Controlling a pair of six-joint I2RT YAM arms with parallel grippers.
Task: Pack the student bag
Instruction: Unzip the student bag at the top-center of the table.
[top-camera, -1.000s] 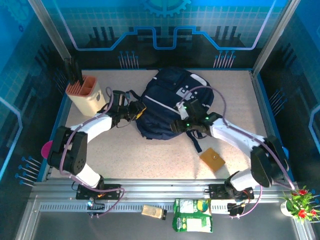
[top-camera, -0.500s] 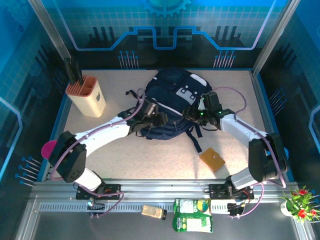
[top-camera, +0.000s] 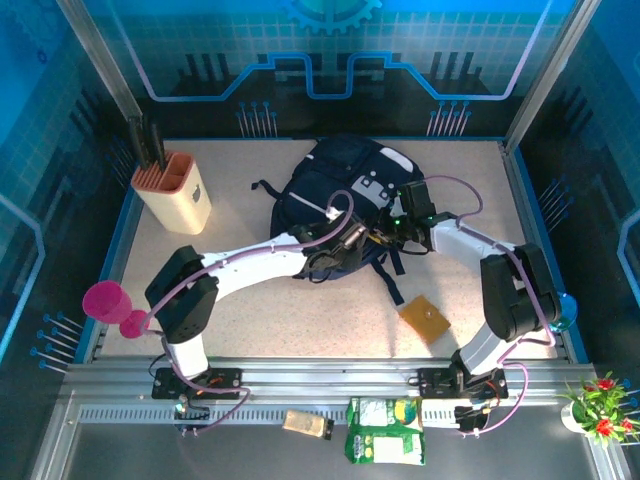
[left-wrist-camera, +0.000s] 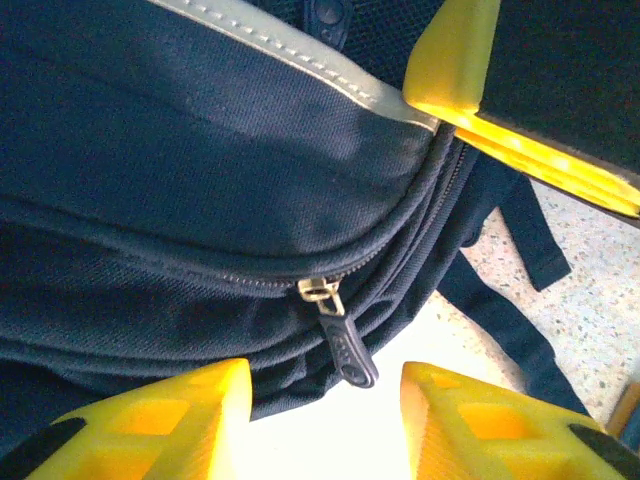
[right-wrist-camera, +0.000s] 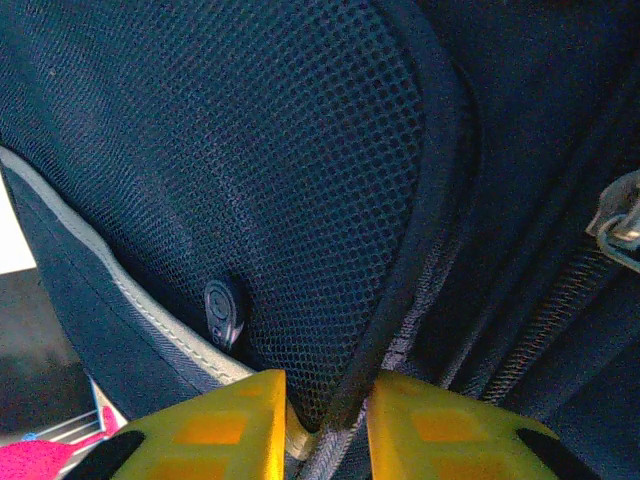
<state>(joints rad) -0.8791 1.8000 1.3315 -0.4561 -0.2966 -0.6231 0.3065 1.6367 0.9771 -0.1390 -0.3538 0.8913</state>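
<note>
The student bag (top-camera: 330, 180), dark navy with white piping and a grey patch, lies at the table's middle back. My left gripper (top-camera: 350, 238) is at the bag's near edge. In the left wrist view this left gripper (left-wrist-camera: 325, 400) stands open, and a black zipper pull (left-wrist-camera: 348, 352) hangs just past its yellow fingertips, untouched. My right gripper (top-camera: 392, 225) is at the bag's right side. In the right wrist view the right gripper (right-wrist-camera: 325, 420) is closing on the bound edge of the bag's mesh pocket (right-wrist-camera: 250, 170). One of the right gripper's yellow fingers (left-wrist-camera: 455, 60) also shows in the left wrist view.
A beige holder (top-camera: 175, 190) with dark handles stands at the back left. A pink cup (top-camera: 105, 300) sits at the left edge. A brown square pad (top-camera: 425, 318) lies near the right arm. Green packets (top-camera: 385, 430) and a small tan pack (top-camera: 308, 424) lie on the front rail.
My left gripper has swept right along the bag's near edge to the zipper. My right gripper has shifted right and back and is closing on the mesh pocket's edge.
</note>
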